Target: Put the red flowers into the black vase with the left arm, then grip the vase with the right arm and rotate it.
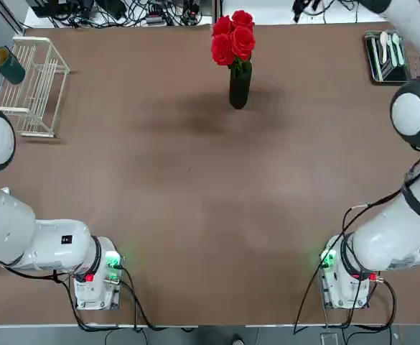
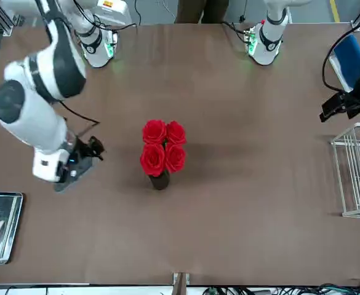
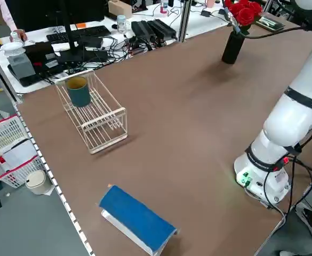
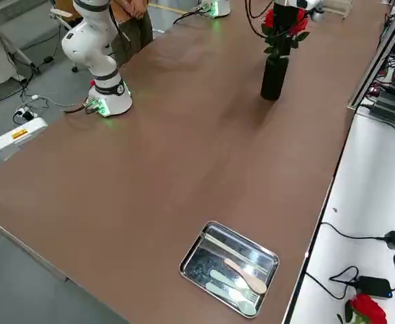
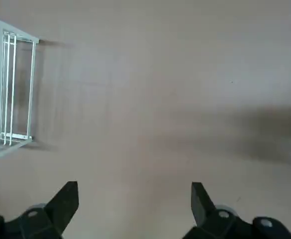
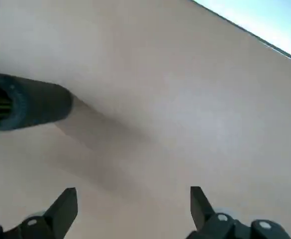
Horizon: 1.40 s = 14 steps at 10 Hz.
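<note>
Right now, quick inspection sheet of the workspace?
Surface: brown table, no spills seen.
Job's things: red flowers stand in the black vase, upright at the far middle.
Clutter: wire rack with green cup; metal tray with spoons; blue block.
Grippers: right gripper open, beside the vase, apart from it; left gripper open, near the rack.
Cables: at both arm bases.
Surroundings: desks with electronics; a person's legs behind the robot.
</note>
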{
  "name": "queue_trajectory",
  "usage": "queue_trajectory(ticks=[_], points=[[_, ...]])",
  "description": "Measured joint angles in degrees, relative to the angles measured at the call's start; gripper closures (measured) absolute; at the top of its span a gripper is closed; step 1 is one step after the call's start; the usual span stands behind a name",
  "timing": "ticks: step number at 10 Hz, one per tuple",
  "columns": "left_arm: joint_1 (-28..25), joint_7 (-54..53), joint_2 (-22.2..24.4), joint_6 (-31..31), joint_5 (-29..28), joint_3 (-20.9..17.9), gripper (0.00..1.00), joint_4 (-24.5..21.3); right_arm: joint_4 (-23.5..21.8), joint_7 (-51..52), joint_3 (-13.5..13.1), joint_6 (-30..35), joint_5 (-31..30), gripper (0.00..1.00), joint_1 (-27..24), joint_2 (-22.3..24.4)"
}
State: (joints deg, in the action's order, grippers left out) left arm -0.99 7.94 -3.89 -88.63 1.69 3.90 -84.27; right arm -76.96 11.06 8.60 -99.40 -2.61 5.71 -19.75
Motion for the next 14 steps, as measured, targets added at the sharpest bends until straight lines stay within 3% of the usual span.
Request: queue_trajectory(ticks=[2,4,7,8,11,14], points=[[-0.33,-1.26,-0.25,0.21,0.0,-0.04,0.0,-0.09,-2.24,-8.41,-5.01,1.65,0.32,0.0,-0.83,4.9],[-1.75,-6.65,-0.68,0.24,0.0,-0.08,0.0,-0.1,-5.88,-18.68,-6.98,4.93,0.35,0.0,-1.92,10.92],[-1.85,-7.56,-0.7,0.24,0.0,0.09,0.0,-0.03,-8.66,-20.52,-14.29,7.21,0.45,0.0,-2.39,16.49],[-1.85,-7.56,-0.7,0.24,0.0,0.14,0.0,0.01,-9.04,-20.1,-15.36,7.4,0.72,0.0,-2.47,16.71],[-1.81,-5.87,-0.7,0.24,0.0,0.2,0.0,0.01,-9.5,-17.99,-15.02,7.49,3.46,0.0,-2.76,16.71],[-1.75,-5.7,-0.7,0.24,0.0,0.26,0.0,0.02,-9.75,-17.05,-10.76,5.68,3.92,0.0,-6.1,16.67]])
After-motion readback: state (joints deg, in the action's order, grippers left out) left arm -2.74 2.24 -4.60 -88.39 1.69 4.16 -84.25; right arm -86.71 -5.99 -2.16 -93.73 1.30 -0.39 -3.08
